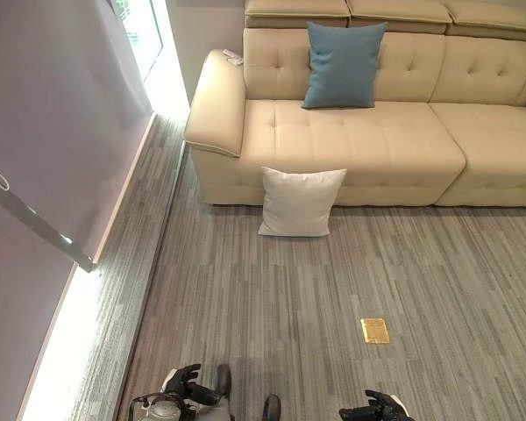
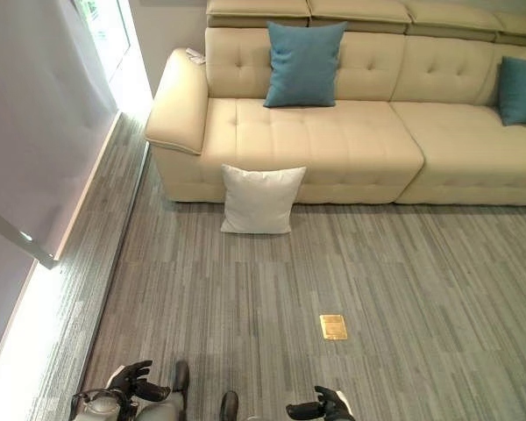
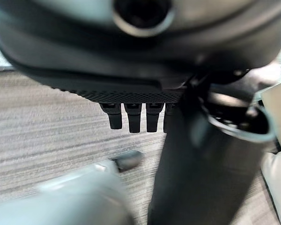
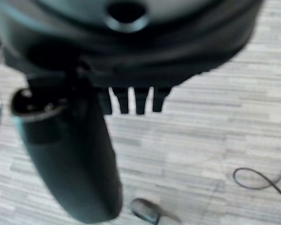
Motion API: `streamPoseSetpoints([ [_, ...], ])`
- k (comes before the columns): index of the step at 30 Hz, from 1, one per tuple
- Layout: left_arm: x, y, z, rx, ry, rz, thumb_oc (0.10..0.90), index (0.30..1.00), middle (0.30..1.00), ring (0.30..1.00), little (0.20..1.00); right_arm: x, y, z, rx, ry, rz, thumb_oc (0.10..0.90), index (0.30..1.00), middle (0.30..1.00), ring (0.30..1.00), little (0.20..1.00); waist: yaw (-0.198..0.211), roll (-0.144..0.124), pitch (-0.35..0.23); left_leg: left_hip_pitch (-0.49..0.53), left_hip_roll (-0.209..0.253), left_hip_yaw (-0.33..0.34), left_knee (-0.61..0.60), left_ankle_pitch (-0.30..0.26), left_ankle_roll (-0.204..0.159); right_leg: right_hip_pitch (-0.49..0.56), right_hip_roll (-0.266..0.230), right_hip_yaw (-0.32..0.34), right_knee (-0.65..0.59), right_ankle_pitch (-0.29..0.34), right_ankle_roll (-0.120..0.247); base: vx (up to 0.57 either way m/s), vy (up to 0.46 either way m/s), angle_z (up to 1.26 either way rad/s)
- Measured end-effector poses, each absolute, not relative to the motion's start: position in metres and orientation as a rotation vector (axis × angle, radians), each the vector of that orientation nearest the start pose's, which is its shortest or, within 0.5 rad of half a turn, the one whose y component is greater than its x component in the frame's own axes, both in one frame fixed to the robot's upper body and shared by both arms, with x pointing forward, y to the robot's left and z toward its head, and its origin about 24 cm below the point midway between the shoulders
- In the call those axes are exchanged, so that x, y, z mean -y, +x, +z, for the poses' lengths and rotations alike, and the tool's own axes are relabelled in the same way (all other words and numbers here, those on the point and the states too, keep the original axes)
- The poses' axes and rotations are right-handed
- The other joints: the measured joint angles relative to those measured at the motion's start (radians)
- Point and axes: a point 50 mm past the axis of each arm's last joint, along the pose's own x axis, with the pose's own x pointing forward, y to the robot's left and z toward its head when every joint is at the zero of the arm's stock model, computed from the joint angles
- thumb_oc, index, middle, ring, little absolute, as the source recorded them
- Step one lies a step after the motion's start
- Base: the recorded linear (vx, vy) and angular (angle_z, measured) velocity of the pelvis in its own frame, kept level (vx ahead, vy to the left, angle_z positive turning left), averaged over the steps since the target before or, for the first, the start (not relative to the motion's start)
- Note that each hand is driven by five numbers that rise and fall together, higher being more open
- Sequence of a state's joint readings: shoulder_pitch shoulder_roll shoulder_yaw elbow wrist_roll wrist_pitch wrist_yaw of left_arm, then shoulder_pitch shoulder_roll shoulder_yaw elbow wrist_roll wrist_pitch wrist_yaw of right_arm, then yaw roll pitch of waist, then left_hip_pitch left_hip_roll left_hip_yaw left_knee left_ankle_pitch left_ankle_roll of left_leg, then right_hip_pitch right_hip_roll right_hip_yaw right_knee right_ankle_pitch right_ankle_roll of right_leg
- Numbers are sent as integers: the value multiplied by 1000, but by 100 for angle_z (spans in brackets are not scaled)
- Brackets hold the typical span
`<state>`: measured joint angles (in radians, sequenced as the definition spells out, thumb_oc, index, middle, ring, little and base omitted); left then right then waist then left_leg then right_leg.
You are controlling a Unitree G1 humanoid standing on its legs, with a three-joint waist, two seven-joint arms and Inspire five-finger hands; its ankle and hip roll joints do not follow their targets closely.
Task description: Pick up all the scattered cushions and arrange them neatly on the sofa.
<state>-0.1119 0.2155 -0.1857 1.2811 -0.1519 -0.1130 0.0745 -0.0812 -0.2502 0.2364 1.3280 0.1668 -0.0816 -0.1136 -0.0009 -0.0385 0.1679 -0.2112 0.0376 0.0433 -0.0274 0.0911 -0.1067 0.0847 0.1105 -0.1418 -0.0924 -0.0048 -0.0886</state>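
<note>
Grey striped carpet floor (image 1: 316,298) runs from the near edge up to a long cream tufted leather sofa (image 1: 359,145) standing across the far side of the room, with a pale window blind (image 1: 44,132) along the left wall. One square white fabric cushion (image 1: 300,203) stands upright on the floor, leaning against the sofa's front near its left end. On the seat above and slightly right of it, a square teal fabric cushion (image 1: 343,65) leans upright against the backrest. Farther right on the sofa, a second teal cushion (image 2: 519,90) rests against the backrest at the edge of the right eye view. A small brass floor plate (image 1: 374,330) lies in the carpet, nearer than the white cushion and to its right. The left hand (image 1: 190,384) hangs low at the near left and the right hand (image 1: 374,409) at the near right, both well apart from every cushion; each has its fingers (image 3: 133,117) loosely relaxed and holds nothing.
</note>
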Motion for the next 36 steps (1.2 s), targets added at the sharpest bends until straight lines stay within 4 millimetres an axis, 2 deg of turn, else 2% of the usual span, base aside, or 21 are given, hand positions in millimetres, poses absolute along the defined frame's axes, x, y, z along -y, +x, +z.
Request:
streamPoseSetpoints([
  [2,-222,127,-154,-1068,205,134,800,900,900,900,900,240,100,-158,-1176,-306,-159,800,900,900,900,900,13,6,-6,23,-12,2,16,14,22,33,1,29,1,-6,-4,231,116,-70],
  [4,-222,122,-156,-1089,205,133,800,900,900,900,900,243,90,-160,-1203,-312,-164,800,900,900,900,900,4,14,-31,46,-30,-3,36,61,95,63,-4,55,2,-38,26,264,162,-40],
  [5,-223,120,-156,-1099,207,136,800,900,900,900,900,242,84,-161,-1223,-310,-163,800,900,900,900,900,2,2,-39,73,-45,6,19,60,122,78,-22,67,3,-50,45,122,80,-24],
  [7,-223,116,-158,-1118,215,130,800,900,900,900,900,243,74,-163,-1244,-307,-165,800,900,900,900,900,-17,-2,-42,105,-57,11,-2,58,151,71,-36,68,63,-81,88,133,112,-8],
  [8,-224,115,-158,-1124,234,114,800,900,900,900,900,240,72,-164,-1248,-299,-161,800,900,900,900,900,-15,-1,-42,137,-59,8,-14,39,175,27,-49,69,200,-136,137,133,141,-2],
  [10,-227,118,-156,-1118,269,96,800,900,900,900,900,236,80,-163,-1229,-295,-149,800,900,900,900,900,-13,-4,-44,175,-74,19,-16,-4,197,-122,-86,65,561,-201,171,169,186,-15],
  [12,-231,119,-155,-1120,282,97,800,900,900,900,900,233,101,-159,-1163,-297,-135,800,900,900,900,900,-13,-7,-31,219,-105,33,-14,-48,242,-287,-164,32,917,-135,232,233,153,-21],
  [13,-230,117,-156,-1127,281,98,800,900,900,900,900,236,111,-155,-1116,-295,-151,800,900,900,900,900,-15,4,-16,249,-112,38,-18,-61,258,-335,-210,-17,998,-151,224,248,26,-30],
  [14,-232,111,-157,-1141,279,105,800,900,900,900,900,246,118,-150,-1093,-335,-154,800,900,900,900,900,-12,18,-18,284,-118,55,-48,-76,252,-387,-253,-59,899,-191,205,348,-41,-21],
  [15,-237,109,-157,-1153,289,114,800,900,900,900,900,246,122,-149,-1086,-336,-150,800,900,900,900,900,-11,15,-19,307,-118,51,-55,-96,231,-412,-255,-77,688,-186,188,440,-92,-24],
  [17,-239,102,-159,-1190,303,116,800,900,900,900,900,242,119,-151,-1094,-328,-136,800,900,900,900,900,-18,5,-14,341,-117,51,-37,-158,194,-433,-216,-97,387,-118,134,530,-152,-13],
  [18,-239,100,-159,-1198,305,114,800,900,900,900,900,238,115,-153,-1107,-321,-127,800,900,900,900,900,-26,-5,-12,358,-113,47,-12,-200,181,-445,-186,-80,270,-65,143,450,-177,12],
  [20,-239,98,-160,-1204,314,105,800,900,900,900,900,234,104,-157,-1139,-309,-123,800,900,900,900,900,-49,-12,-9,400,-107,20,-9,-223,163,-439,-163,-49,221,-5,133,310,-158,49],
  [22,-234,94,-162,-1210,305,96,800,900,900,900,900,235,82,-162,-1200,-303,-124,800,900,900,900,900,-48,-3,-12,468,-89,-12,-10,-251,134,-390,-148,-43,233,70,71,153,-113,63],
  [23,-229,92,-163,-1210,293,86,800,900,900,900,900,234,68,-165,-1243,-292,-117,800,900,900,900,900,-47,3,-23,476,-71,-27,83,-271,100,-323,-131,-45,208,144,25,117,-191,46],
  [24,-226,92,-164,-1209,287,81,800,900,900,900,900,235,67,-165,-1246,-292,-119,800,900,900,900,900,-38,6,-27,451,-60,-24,155,-269,90,-292,-119,-45,179,141,19,140,-238,27],
  [27,-229,105,-160,-1161,266,110,800,900,900,900,900,235,94,-159,-1159,-297,-117,800,900,900,900,900,-28,-7,-26,222,-33,-22,596,-275,26,-215,-97,-43,73,159,-25,72,-124,-6],
  [30,-229,122,-155,-1113,271,107,800,900,900,900,900,235,115,-154,-1105,-301,-113,800,900,900,900,900,-26,-22,-13,106,-9,-21,680,-261,15,-137,-78,-40,38,109,-66,197,-73,-4],
  [33,-228,138,-149,-1058,280,91,800,900,900,900,900,235,118,-153,-1097,-314,-104,800,900,900,900,900,-14,-60,5,52,-2,6,486,-258,22,-65,-77,-37,-2,81,-48,254,8,0],
  [34,-226,140,-149,-1046,283,79,800,900,900,900,900,236,118,-153,-1100,-319,-105,800,900,900,900,900,-16,-61,10,39,-6,9,334,-223,32,-50,-76,-40,-3,65,-34,143,21,-2],
  [36,-225,141,-148,-1042,290,70,800,900,900,900,900,239,113,-154,-1122,-325,-111,800,900,900,900,900,-20,-56,14,33,-12,6,210,-147,25,-31,-70,-43,2,61,-23,180,41,-4],
])
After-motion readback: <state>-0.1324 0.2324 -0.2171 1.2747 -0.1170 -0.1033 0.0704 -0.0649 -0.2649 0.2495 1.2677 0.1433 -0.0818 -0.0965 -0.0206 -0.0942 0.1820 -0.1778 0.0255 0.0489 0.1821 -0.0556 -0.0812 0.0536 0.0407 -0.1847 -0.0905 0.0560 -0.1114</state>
